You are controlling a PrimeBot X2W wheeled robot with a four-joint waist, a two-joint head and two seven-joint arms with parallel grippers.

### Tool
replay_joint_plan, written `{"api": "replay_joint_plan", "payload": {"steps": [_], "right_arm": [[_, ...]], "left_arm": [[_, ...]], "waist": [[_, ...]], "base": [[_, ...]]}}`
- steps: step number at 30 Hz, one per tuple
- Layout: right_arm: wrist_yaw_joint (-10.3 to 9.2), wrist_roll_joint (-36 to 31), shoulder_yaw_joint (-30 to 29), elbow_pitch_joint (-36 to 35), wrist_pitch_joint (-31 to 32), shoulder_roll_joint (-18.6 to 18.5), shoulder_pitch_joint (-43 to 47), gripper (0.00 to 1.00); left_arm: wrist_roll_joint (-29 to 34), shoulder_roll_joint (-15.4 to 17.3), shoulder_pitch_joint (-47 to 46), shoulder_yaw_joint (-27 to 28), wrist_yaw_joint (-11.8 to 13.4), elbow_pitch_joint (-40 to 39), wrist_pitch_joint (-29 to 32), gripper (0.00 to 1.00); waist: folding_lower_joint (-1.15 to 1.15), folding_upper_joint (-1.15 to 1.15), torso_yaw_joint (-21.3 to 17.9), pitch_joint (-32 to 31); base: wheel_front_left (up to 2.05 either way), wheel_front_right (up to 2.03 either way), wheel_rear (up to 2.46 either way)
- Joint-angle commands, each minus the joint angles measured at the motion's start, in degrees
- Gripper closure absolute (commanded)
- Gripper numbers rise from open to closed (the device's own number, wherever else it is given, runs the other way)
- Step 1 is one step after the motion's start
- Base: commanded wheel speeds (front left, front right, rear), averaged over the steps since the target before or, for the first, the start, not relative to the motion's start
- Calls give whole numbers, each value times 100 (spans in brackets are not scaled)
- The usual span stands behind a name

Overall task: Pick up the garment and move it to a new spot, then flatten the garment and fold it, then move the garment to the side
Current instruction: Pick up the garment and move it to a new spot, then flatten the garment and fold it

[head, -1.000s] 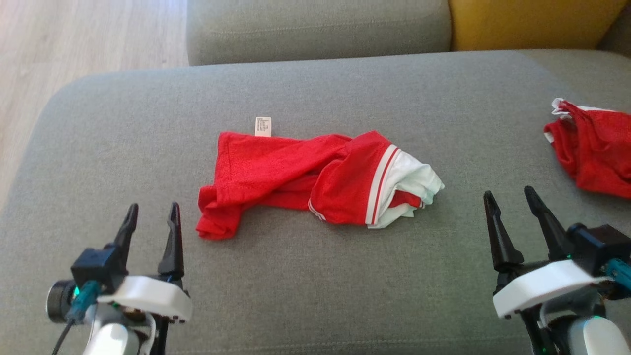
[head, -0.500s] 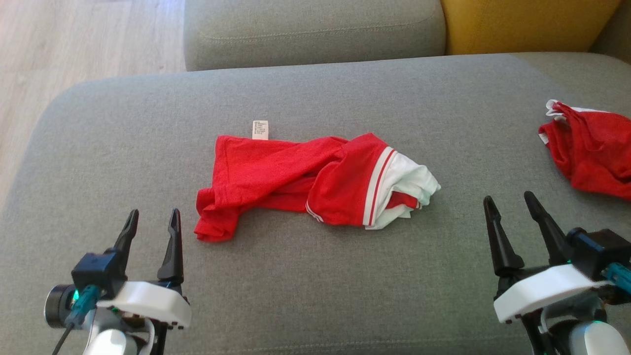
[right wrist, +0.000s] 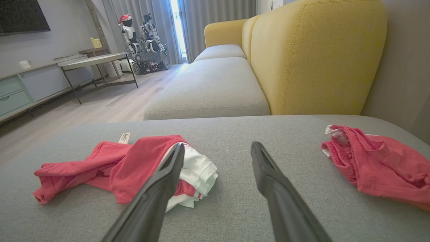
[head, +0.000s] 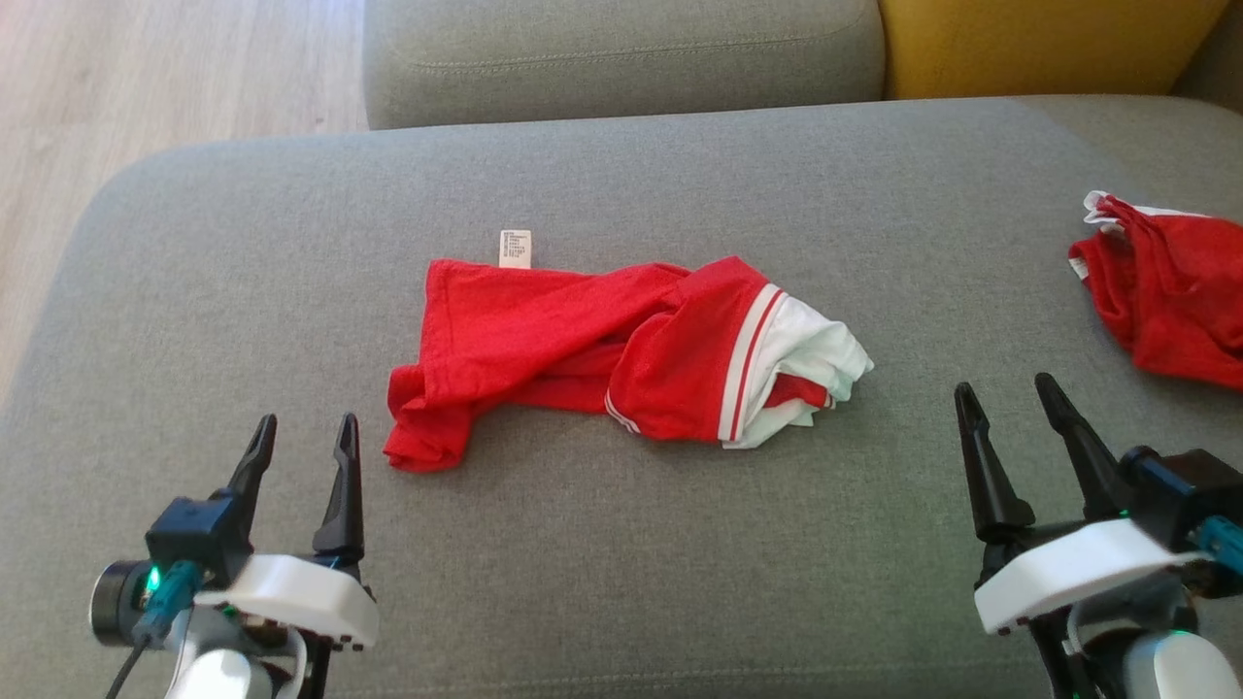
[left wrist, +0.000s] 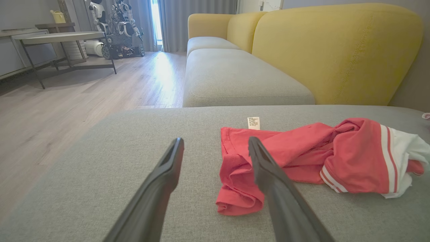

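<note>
A crumpled red garment point(head: 583, 349) with white stripes, a white end and a small white label lies mid-cushion on the grey sofa seat point(head: 621, 175). It also appears in the left wrist view as the garment point(left wrist: 312, 158) and in the right wrist view as the garment point(right wrist: 134, 168). My left gripper point(head: 303, 437) hovers open near the front left, short of the garment's left corner. My right gripper point(head: 1005, 396) stands open at the front right, apart from the cloth. Both hold nothing.
A second red garment point(head: 1165, 291) lies bunched at the seat's right edge, also in the right wrist view point(right wrist: 376, 168). A yellow backrest point(head: 1049, 44) and another grey cushion point(head: 621, 53) sit behind. Wooden floor point(head: 146, 78) drops off at the left.
The whole picture shifts slightly between frames, so the camera has moved. Garment and both grippers stay as they were.
</note>
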Motion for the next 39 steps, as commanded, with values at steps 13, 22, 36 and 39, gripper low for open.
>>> {"api": "replay_joint_plan", "payload": {"steps": [13,22,36,39], "right_arm": [[19,-69,39,-326,-12,-58,-276,0],[19,-71,145,-388,-69,-47,-566,0],[19,-23,142,-201,-239,-9,-762,0],[19,-17,111,-185,-249,-1,-747,0]], "left_arm": [[-9,160,-459,65,0,-223,-4,0],[-25,29,-1255,-394,-541,494,190,0],[29,86,-1991,-816,-1185,1527,221,100],[42,113,-1988,-851,-1212,1362,211,100]], "waist": [[0,0,45,234],[0,0,-3,866],[0,0,-170,1213],[0,0,-145,1184]], "base": [[0,0,0],[0,0,0],[0,0,0],[0,0,0]]}}
